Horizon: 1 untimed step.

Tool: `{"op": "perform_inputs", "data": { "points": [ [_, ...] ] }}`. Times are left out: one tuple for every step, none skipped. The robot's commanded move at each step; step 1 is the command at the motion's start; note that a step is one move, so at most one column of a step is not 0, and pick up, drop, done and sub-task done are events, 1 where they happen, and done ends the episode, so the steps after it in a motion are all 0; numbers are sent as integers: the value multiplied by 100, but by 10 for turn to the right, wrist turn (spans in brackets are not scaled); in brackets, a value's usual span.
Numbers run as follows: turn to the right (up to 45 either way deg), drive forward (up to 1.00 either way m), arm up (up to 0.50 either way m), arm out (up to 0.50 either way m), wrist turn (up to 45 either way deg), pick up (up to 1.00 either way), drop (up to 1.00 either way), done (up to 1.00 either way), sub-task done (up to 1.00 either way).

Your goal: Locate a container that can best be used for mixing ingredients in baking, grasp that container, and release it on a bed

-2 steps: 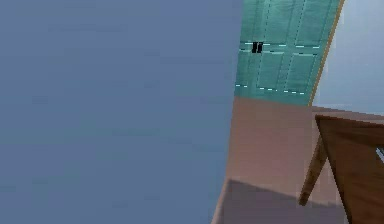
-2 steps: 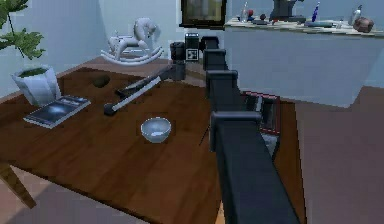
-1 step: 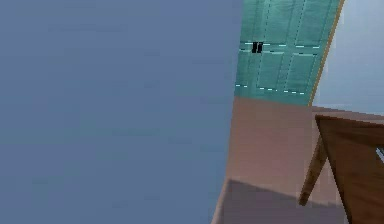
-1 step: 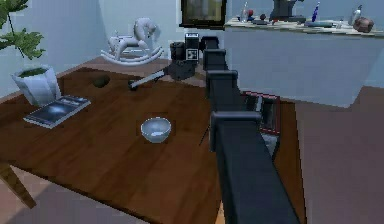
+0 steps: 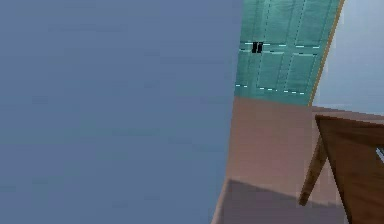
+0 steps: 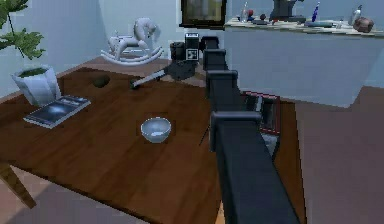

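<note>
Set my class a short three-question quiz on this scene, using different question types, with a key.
1. True or false: the small bowl stands on the wooden table.
2. What lies beside the potted plant? A) a book B) a kettle C) a shoe
3. Fill in: the door in the forward view is ____ in colour.
Key: 1 true; 2 A; 3 teal.
</note>
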Motion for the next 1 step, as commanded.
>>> {"op": "perform_inputs", "data": {
  "points": [
    [0,0,-24,0,0,0,0,0,0]
  ]
}}
